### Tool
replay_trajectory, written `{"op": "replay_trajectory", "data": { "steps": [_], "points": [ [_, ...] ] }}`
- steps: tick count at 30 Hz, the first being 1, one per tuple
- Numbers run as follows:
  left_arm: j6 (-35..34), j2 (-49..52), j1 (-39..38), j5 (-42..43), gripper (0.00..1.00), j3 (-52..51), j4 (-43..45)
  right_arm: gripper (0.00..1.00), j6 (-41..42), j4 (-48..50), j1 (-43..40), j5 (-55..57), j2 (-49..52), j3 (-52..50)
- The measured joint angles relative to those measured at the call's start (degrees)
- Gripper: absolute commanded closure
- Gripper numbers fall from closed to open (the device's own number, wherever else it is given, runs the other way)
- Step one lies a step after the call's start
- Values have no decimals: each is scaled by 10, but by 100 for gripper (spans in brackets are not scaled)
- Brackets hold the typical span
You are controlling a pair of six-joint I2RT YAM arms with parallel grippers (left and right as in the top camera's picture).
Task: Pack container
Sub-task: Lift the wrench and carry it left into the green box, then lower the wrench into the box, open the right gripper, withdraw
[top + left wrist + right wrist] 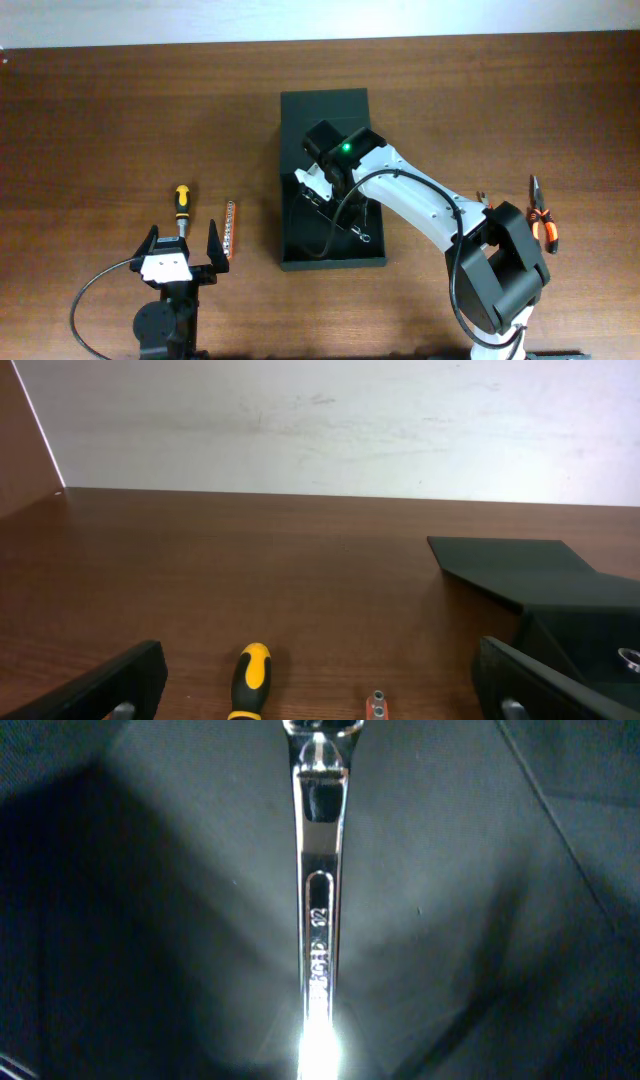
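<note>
My left gripper (183, 237) holds its jaws wide apart on nothing, by the counter's near edge. The right gripper (315, 195) is sunk in the container (325, 108); I cannot tell if its jaws pinch the wrench (320, 920). The container sits mid-counter, lid open toward the far edge. If I lift half-gripped, the wrench could drag back out. Inside I make out only that wrench; pliers (541, 212), screwdriver (182, 203) and bit strip (230, 232) lie outside

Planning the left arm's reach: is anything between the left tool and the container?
Yes: a small orange-and-silver bit strip lies on the table between left tool and container; the screwdriver sits ahead, off that line.
</note>
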Motion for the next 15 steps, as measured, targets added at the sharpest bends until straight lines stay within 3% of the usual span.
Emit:
{"op": "replay_trajectory", "data": {
  "steps": [15],
  "points": [
    [0, 0, 0, 0, 1, 0, 0, 95, 0, 26, 0, -10, 0, 0]
  ]
}}
